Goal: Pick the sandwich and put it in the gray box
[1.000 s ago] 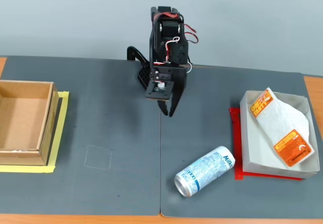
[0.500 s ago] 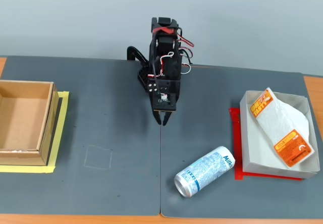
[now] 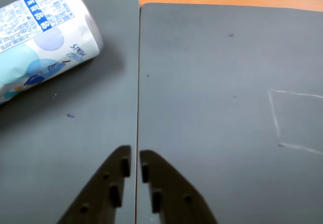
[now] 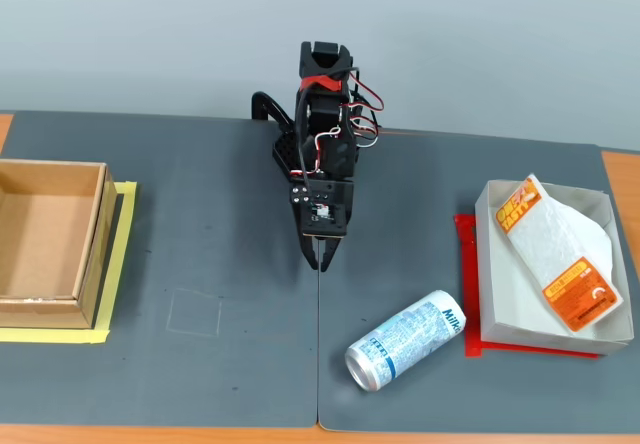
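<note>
In the fixed view the sandwich [image 4: 552, 259], a white packet with orange labels facing up, lies inside the gray box [image 4: 545, 328] at the right, leaning over the box's back wall. My gripper [image 4: 319, 260] hangs above the dark mat at the middle, well left of the box. In the wrist view the gripper [image 3: 135, 159] is empty, its jaws almost closed with a thin gap over the mat seam. The sandwich and box are out of the wrist view.
A blue-and-white drink can [image 4: 405, 338] lies on its side in front of the gripper; it also shows in the wrist view [image 3: 43, 37]. A brown cardboard box [image 4: 45, 244] on yellow tape stands at the left. A red sheet [image 4: 468, 294] lies under the gray box.
</note>
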Robot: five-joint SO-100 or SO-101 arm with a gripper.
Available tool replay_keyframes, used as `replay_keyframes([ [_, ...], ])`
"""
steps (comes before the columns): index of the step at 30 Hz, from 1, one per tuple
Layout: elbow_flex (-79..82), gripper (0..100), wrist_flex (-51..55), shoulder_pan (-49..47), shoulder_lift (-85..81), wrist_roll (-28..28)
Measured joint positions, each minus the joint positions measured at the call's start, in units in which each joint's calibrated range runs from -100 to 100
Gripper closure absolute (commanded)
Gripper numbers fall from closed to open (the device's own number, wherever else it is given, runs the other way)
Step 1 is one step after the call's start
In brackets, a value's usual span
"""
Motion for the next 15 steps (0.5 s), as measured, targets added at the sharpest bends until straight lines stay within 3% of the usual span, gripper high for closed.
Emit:
replay_keyframes([
  [15,0.54,98,4.16,-0.29,0.00,-0.05],
])
